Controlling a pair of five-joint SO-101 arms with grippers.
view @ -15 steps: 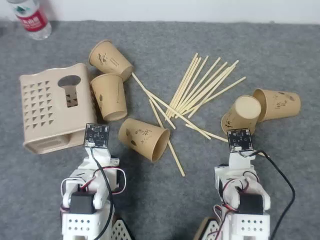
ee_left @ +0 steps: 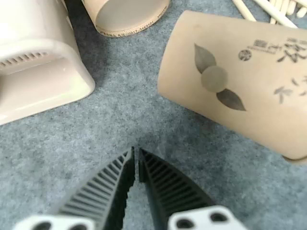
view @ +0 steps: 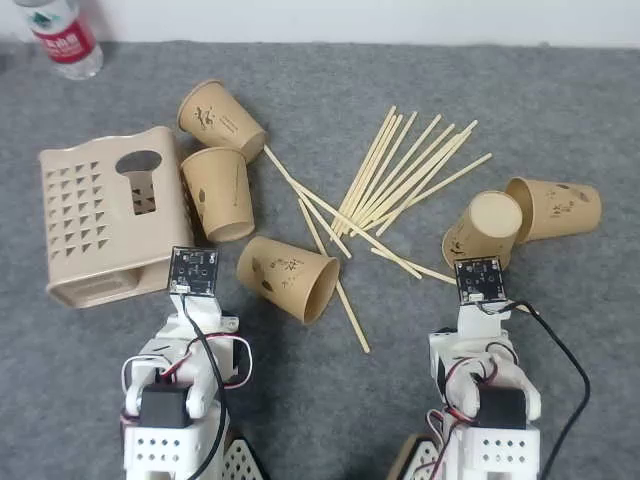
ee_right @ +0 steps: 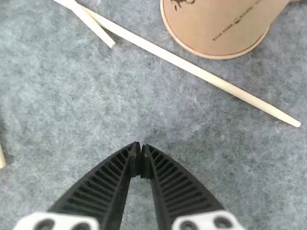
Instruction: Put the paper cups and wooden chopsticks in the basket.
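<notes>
The basket lies on its side on the grey bench. The mid cup lies against or just beside the basket's right wall, and the far cup lies by its far right corner. The near cup lies on its side, right of the basket's near corner. The chopsticks are spread in a loose fan well to the right of the basket, beyond those three cups. Farther right, the last two cups lie touching each other. The left tool is clenched on nothing, over bare bench between the basket's near corner and the near cup. The right tool is also clenched and empty, well apart from the basket, near one stray chopstick. A bottle lies beyond the basket.
</notes>
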